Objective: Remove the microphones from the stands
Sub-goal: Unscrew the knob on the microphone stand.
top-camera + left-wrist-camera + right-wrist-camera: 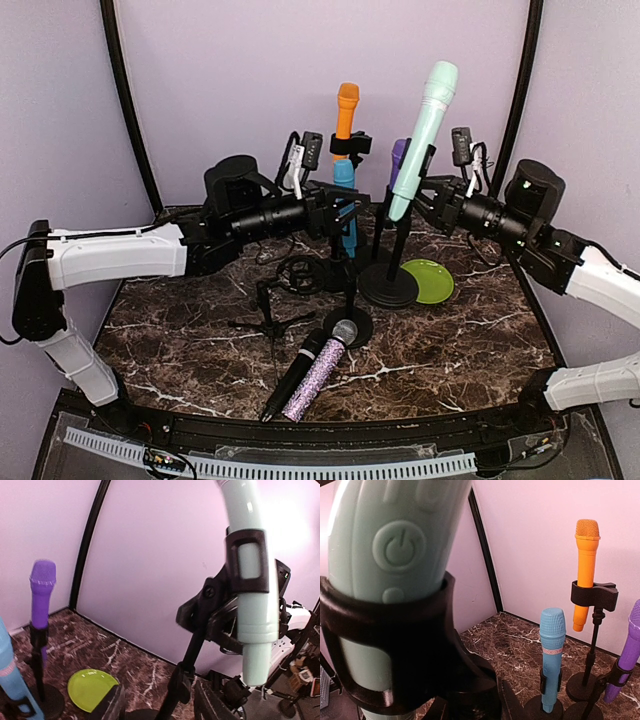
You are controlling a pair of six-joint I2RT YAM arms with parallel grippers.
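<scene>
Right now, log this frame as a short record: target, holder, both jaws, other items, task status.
target: mint-green microphone, tilted, seated in its clip
holder: black stand, clip around the microphone's body
left jaws: open, the stand's pole between them in the left wrist view
right jaws: close against the clip; open or shut unclear
other stands: orange microphone, blue microphone, purple microphone
on table: green plate, black microphone, glitter microphone
status: not yet removed

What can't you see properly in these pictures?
- Right gripper: open or shut unclear; clip fills much of right wrist view, mint mic covers it from above.
- Mint mic's top: cut by both wrist views' upper edge.
- Blue mic middle: behind left gripper, top view.
</scene>
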